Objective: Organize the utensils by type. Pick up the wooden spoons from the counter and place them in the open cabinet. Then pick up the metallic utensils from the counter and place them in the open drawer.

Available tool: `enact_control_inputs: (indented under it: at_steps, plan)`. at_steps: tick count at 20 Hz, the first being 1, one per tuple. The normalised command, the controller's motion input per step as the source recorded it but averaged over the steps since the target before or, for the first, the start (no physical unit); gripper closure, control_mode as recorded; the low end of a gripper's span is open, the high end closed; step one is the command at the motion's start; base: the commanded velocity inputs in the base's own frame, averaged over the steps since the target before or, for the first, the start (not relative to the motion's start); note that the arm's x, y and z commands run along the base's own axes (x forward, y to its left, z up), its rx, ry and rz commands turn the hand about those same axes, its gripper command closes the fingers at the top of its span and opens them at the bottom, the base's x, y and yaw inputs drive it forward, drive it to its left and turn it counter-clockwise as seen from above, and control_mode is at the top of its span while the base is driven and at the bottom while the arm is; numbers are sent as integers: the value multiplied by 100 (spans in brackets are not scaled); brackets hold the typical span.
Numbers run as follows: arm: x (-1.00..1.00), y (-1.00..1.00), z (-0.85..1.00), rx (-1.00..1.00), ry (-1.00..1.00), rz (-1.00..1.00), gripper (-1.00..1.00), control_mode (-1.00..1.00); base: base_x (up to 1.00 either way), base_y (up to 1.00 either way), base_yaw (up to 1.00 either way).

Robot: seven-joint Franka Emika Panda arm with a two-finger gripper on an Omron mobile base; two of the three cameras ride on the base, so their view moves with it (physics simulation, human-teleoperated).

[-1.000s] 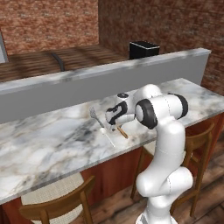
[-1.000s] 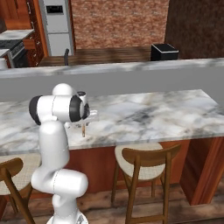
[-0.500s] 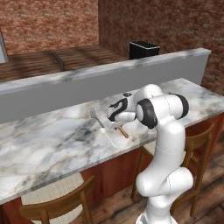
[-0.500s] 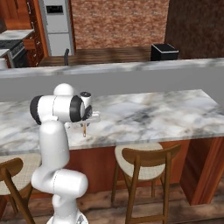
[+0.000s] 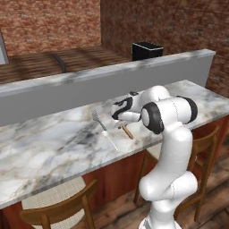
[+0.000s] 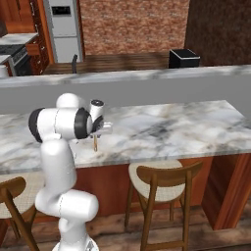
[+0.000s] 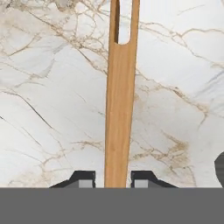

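On the long white marble counter (image 5: 53, 143) with grey veins, a thin silver-grey metal fork (image 5: 103, 129) lies left of the arm, tines toward the grey ledge. Just to its right, the two-finger gripper (image 7: 113, 180) is low over the counter, its dark fingertips (image 7: 85, 178) pressed against both sides of the orange-brown wooden spoon handle (image 7: 119, 105), clamping it. The handle's far end (image 5: 127, 132) pokes out beyond the white hand.

Arm (image 5: 167, 152): glossy white rounded segments, dark grey bands at joints, bulbous base link. Gripper (image 7: 113, 178): black and white hand, small dark fingertips with grey pads.
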Motion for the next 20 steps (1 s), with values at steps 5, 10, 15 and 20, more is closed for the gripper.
enact_control_inputs:
  at_steps: [5, 10, 15, 20]
  plan:
    - [-33, -18, 97, -2, -7, -3, 100, -100, 0, 0, 0]
    - [-50, -35, 90, -5, -4, -5, 100, -100, 0, 0, 0]
    - [-53, -54, 74, 0, -1, -5, 100, -100, 0, 0, 0]
    - [-72, -66, 46, 0, -7, -9, 100, -100, 0, 0, 0]
